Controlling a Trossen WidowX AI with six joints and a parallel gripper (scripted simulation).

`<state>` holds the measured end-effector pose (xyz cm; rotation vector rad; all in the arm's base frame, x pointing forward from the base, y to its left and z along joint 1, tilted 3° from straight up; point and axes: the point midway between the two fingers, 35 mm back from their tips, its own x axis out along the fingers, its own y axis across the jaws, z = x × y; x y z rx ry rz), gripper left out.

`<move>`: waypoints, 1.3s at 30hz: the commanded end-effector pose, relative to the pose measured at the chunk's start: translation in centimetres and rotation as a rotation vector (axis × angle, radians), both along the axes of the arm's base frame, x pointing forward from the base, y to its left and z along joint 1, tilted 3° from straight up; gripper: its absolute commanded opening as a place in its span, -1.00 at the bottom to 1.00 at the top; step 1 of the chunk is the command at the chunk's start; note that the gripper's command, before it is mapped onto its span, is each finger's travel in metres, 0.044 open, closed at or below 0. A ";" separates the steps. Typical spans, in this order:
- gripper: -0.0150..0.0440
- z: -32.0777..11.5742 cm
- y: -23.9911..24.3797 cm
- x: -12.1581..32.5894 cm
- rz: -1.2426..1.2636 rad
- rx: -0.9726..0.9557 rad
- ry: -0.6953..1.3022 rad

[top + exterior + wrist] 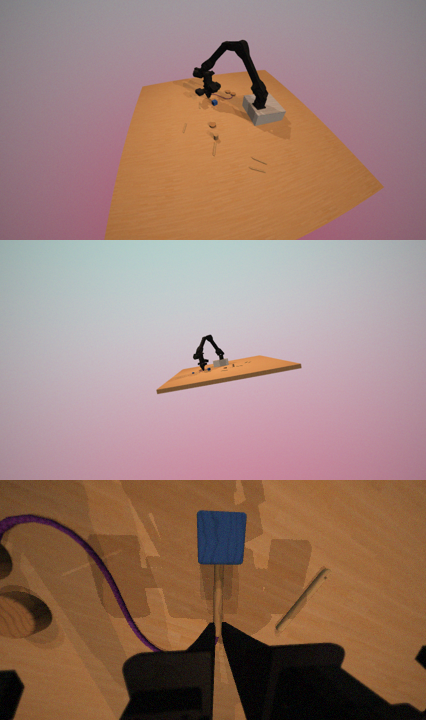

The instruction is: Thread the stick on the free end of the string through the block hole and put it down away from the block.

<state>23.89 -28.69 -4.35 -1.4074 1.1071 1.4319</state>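
The blue block (214, 102) (208, 369) (221, 537) sits on the table just ahead of my fingers. My gripper (208, 97) (203, 370) (217, 626) is shut on the stick (218, 592) near its string end. The stick points straight at the block, and its front end is out of sight at the block's near side. The hole is not visible, so I cannot tell how far in the tip is. The purple string (223, 97) (112, 582) curves from my fingertips to the round wooden button (233, 94) (3, 561).
A loose stick (199, 105) (302, 600) lies right of the block in the wrist view. A second wooden disc (227, 91) (14, 616) lies beside the button. Another disc (212, 124), a short cylinder (216, 136) and several sticks lie farther off. A small blue object (193, 373) lies left of my gripper.
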 end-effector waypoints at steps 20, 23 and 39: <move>-0.49 0.1 3.2 -0.9 -0.004 0.000 -0.003; -0.49 0.1 3.6 -1.0 -0.004 0.001 -0.003; -0.07 0.0 4.4 -1.2 0.001 0.002 0.002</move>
